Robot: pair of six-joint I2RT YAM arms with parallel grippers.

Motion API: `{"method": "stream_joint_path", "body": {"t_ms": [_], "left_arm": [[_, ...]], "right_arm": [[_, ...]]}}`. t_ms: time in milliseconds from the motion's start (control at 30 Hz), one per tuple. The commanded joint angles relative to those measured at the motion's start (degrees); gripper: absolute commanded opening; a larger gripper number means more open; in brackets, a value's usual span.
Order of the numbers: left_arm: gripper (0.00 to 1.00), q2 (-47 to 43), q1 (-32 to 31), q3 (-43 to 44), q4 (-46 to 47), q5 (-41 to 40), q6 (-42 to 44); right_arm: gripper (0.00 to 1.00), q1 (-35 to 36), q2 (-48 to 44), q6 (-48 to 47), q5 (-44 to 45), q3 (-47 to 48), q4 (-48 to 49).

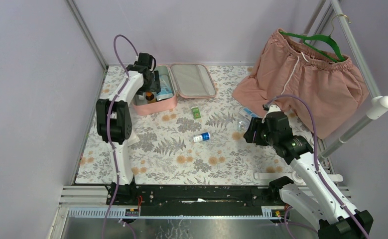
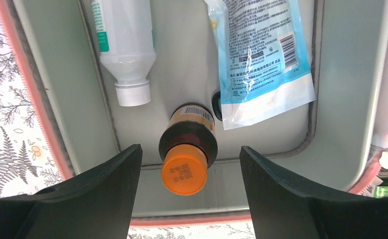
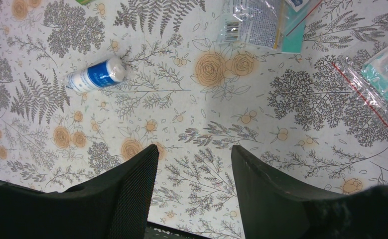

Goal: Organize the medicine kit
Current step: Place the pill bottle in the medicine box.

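Observation:
The medicine kit, a pink zip case with grey lining, lies open at the back left, its lid flat to the right. My left gripper hangs over the case's left half. In the left wrist view it is open, its jaws on either side of a brown bottle with an orange cap without touching it. A white bottle and a blue-and-white sachet lie on the lining. My right gripper is open and empty above the cloth.
A small blue-and-white bottle, a green packet and clear plastic packets lie on the floral cloth. Pink shorts on a green hanger hang at the back right.

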Motion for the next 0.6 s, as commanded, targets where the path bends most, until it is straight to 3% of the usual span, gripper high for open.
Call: {"method": "stream_joint_path", "body": {"t_ms": [0, 267, 567], "left_arm": [[0.80, -5.54, 0.34, -0.29, -0.04, -0.95, -0.44], [0.73, -15.56, 0.36, -10.96, 1.90, -0.78, -1.83], [0.55, -15.09, 0.32, -14.97, 3.24, 2.62, -2.79]], "right_arm": [[0.64, 0.15, 0.10, -0.52, -0.92, -0.14, 1.22], [0.64, 0.18, -0.26, -0.53, -0.98, -0.23, 1.34], [0.64, 0.16, -0.78, -0.40, -1.23, -0.22, 1.18]]}}
